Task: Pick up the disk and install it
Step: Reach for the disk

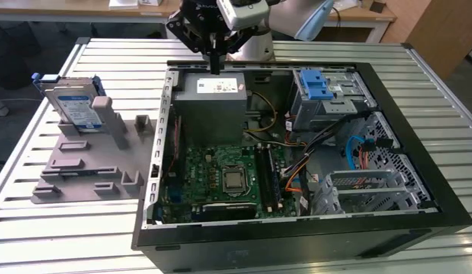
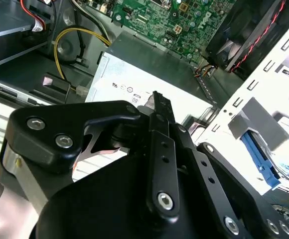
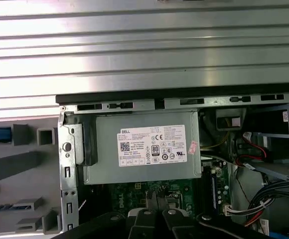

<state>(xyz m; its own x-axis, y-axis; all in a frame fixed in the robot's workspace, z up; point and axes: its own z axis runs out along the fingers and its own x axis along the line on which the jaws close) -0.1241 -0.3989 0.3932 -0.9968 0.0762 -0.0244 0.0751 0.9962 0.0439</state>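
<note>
The tool (image 1: 215,68) hangs over the far edge of the open computer case (image 1: 297,242), its fingers closed together on nothing, just above the grey metal box (image 1: 213,117) with its white sticker. The disk (image 1: 74,105) is well apart at the exterior view's left. It stands on edge in the grey holder (image 1: 76,171) on the table (image 1: 60,228), long axis roughly upright, white-and-blue label facing near.

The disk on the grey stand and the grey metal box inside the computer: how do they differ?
The disk stands on edge in the grey stand, outside the computer case; the grey box sits inside it. The disk is smaller and blue-framed; the box is plain grey. Both are rectangular with labels.
</note>
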